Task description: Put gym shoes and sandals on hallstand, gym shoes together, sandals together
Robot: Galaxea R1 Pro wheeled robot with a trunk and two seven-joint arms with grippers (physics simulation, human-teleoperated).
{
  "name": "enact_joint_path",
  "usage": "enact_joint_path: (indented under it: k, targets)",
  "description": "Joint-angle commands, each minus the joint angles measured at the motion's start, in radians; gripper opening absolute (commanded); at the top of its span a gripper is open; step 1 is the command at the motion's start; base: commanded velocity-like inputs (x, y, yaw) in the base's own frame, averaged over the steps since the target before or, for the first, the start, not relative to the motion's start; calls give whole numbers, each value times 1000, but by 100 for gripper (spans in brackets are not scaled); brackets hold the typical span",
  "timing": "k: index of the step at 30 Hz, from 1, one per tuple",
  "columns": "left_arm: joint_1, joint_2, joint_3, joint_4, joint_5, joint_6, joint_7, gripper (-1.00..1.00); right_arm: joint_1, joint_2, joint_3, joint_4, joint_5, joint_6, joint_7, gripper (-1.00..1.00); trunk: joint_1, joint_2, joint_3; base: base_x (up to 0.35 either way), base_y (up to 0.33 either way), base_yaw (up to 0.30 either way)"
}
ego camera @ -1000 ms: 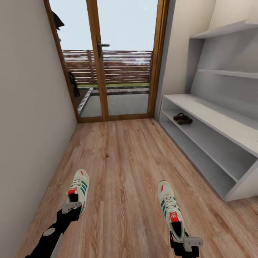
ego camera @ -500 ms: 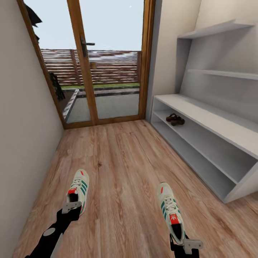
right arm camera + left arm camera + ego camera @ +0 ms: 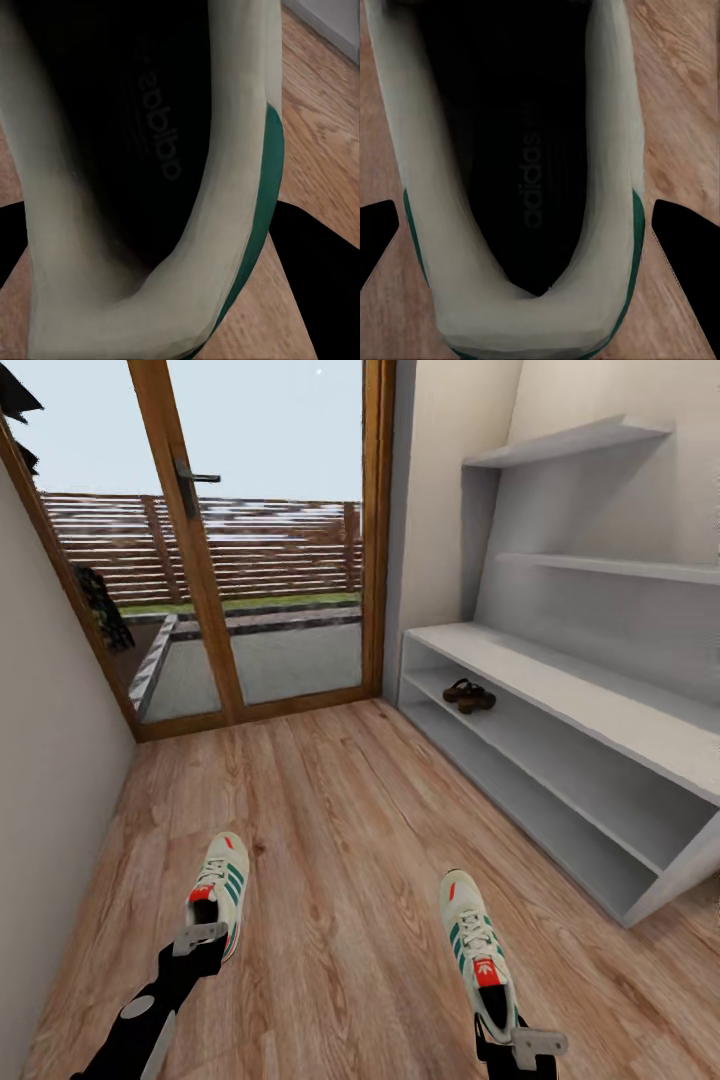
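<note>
While sandals (image 3: 470, 696) sit on hallstand (image 3: 560, 690), each pincer clamps gym shoe heel.

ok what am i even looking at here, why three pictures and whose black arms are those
It is a simulated wheeled robot with two arms. The big picture comes from a camera on its head, looking down a corridor toward a glass door. The two close-ups come from cameras by each wrist.

Each black arm ends in an end effector. The left end effector is shut on one gym shoe at its heel; the right end effector is shut on the other gym shoe. The close-ups look down into each shoe's opening.

Below is the wooden floor. On the right, the grey shoe rack already holds two brown sandals.
</note>
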Motion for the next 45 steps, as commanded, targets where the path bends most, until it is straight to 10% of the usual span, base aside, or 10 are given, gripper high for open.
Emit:
enact_joint_path:
  k: [1, 45]
  targets:
    - [0, -1, 4, -1, -7, 1, -7, -100, -1, 1, -5, 1, 10, -3, -6, -100, 0, 0, -1, 257, 228, -138]
    - [0, -1, 3, -1, -8, 2, -7, -100, -1, 0, -6, 1, 9, -2, -6, -100, 0, 0, 16, 291, 187, -199]
